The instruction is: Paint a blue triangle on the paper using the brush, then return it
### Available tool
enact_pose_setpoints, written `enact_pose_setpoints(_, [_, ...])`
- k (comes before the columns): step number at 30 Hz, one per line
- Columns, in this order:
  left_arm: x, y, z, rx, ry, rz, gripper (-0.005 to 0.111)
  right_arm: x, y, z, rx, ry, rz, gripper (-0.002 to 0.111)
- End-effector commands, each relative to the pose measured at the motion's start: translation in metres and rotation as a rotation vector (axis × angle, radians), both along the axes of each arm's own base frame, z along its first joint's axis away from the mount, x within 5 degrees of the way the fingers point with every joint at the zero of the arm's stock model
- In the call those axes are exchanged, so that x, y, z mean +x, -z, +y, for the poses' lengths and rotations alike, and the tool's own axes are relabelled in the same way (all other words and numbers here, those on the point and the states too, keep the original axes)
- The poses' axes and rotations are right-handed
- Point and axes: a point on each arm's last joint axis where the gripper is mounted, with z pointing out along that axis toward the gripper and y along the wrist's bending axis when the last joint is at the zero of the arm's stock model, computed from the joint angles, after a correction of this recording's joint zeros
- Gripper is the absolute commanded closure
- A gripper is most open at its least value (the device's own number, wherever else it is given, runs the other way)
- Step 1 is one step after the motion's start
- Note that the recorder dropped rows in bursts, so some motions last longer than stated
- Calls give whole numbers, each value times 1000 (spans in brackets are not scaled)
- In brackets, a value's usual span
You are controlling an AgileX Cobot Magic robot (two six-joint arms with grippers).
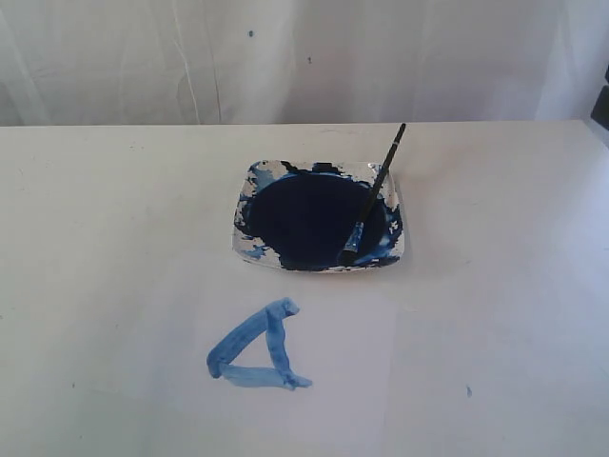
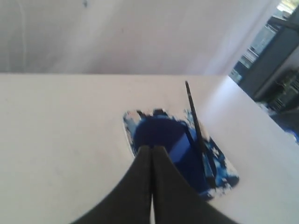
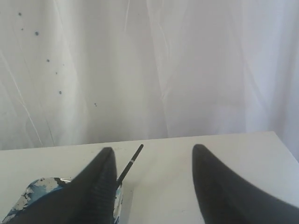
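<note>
You can see the blue triangle (image 1: 257, 350) is complete on the paper (image 1: 352, 400). The brush (image 1: 373, 195) lies already in the paint dish (image 1: 249, 205), with its tip in the dark pool and its handle leaning over the rim. So I judge the task is at its last step.

Your left pincer (image 2: 152, 148) has the fingers pressed together with nothing between them. The dish is well beyond and below its tips. Your right pincer (image 3: 153, 149) stands wide and holds nothing. The brush handle shows beside one finger, not touching it.

The next move calls only for care: draw both arms away without touching the dish or the wet paint.
</note>
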Motion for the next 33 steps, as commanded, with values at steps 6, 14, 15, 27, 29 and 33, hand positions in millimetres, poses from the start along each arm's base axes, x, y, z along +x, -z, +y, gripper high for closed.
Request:
enact_pose_setpoints(6, [-47, -71, 1, 128, -154, -264, 107, -1, -1, 0, 10, 0, -13, 61])
enact_pose_setpoints(14, [-97, -100, -26, 115, -114, -381, 107, -1, -2, 0, 50, 1, -22, 61])
enact_pose_setpoints(15, [-104, -103, -30, 119, -108, -400, 107, -1, -3, 0, 62, 2, -25, 61])
enact_pose_setpoints(27, [-183, -124, -70, 131, -70, -578, 107, -1, -3, -1, 85, 8, -20, 61])
enact_pose_setpoints(29, [-188, -124, -72, 137, -69, -592, 107, -2, -4, -1, 84, 8, -25, 61])
enact_pose_setpoints(33, [-190, -125, -73, 141, -68, -601, 107, -5, -6, -2, 84, 7, -36, 61])
